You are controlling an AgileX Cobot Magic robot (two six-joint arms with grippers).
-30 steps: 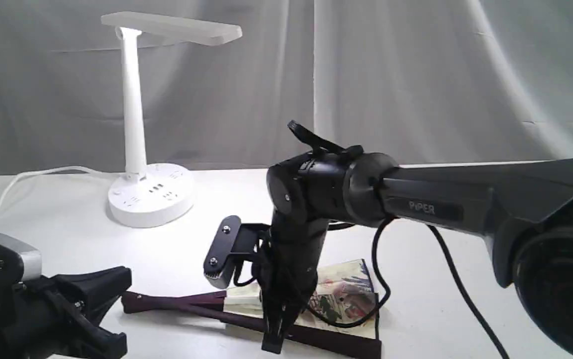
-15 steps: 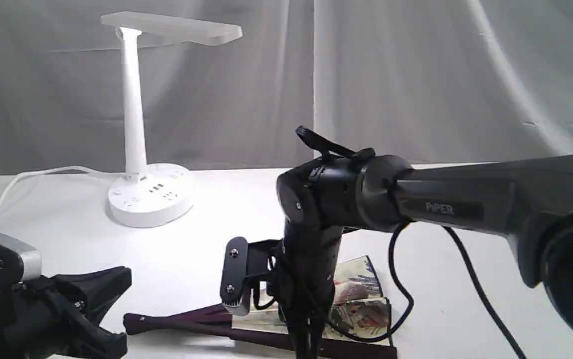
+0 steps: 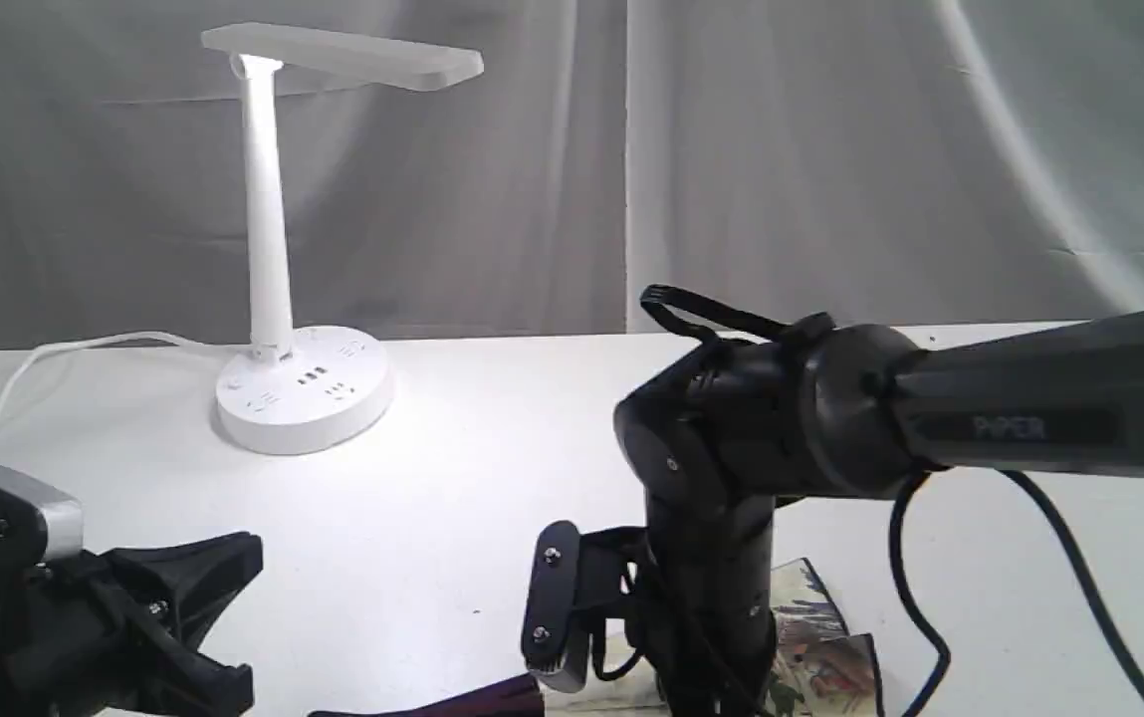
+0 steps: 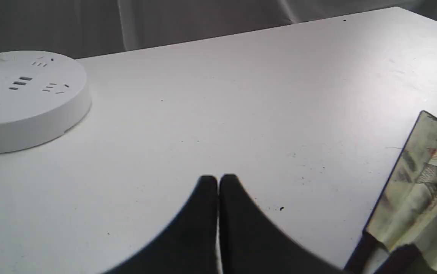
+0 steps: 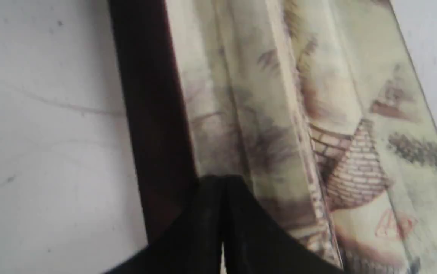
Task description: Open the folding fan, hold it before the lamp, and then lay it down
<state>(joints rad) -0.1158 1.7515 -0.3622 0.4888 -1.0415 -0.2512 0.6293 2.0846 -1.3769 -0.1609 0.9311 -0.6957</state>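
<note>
— Where is the folding fan (image 3: pixel 815 637)?

— Partly spread on the white table (image 3: pixel 452 518), at five o'clock in the exterior view, under my right wrist.

— And your grippers?

— My right gripper (image 5: pixel 222 179) is pinched closed, tips over the maroon guard (image 5: pixel 150 114); contact unclear. My left gripper (image 4: pixel 218 178) is closed too, above bare table at seven o'clock. The desk lamp (image 3: pixel 303 393) stands at ten o'clock, well apart.

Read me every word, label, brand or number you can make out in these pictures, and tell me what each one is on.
"PiPER": pale lettering on the black forearm of the right arm, slightly blurred.
Too blurred to read: the red seal mark on the cream pleated paper folding fan with dark maroon guards.
No lettering can be made out on the white plastic desk lamp; its round base shows only sockets.
</note>
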